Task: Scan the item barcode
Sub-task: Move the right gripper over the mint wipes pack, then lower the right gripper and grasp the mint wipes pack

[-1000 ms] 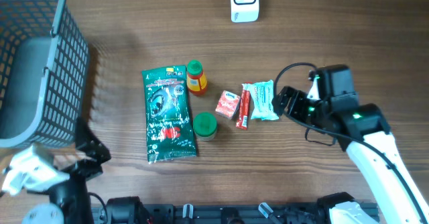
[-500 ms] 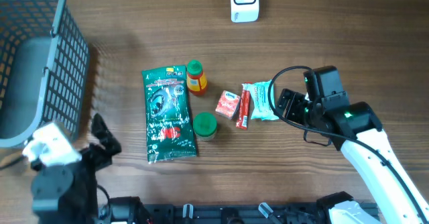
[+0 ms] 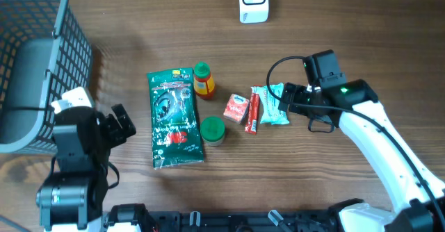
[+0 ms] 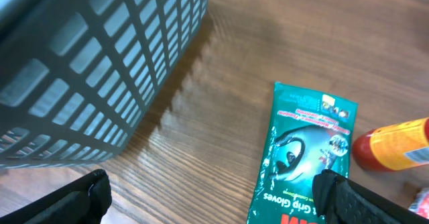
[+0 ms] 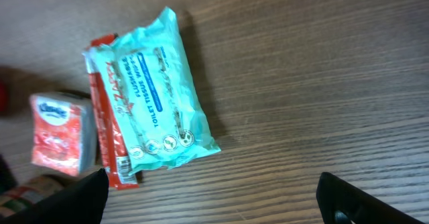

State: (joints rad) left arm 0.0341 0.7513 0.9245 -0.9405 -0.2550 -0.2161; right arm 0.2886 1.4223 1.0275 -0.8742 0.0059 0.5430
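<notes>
The right gripper (image 3: 286, 98), wide and empty, hangs just right of the tissue pack (image 3: 272, 105), whose long axis runs near-to-far. The left gripper (image 3: 122, 123), equally wide, sits well apart.

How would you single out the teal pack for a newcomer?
Seen from above, find the white scanner at top centre, then drop to the short row of small items. The teal pack ends that row on the right, against a thin red bar; it alone is pale teal, printed flushable toilet tissue.
</notes>
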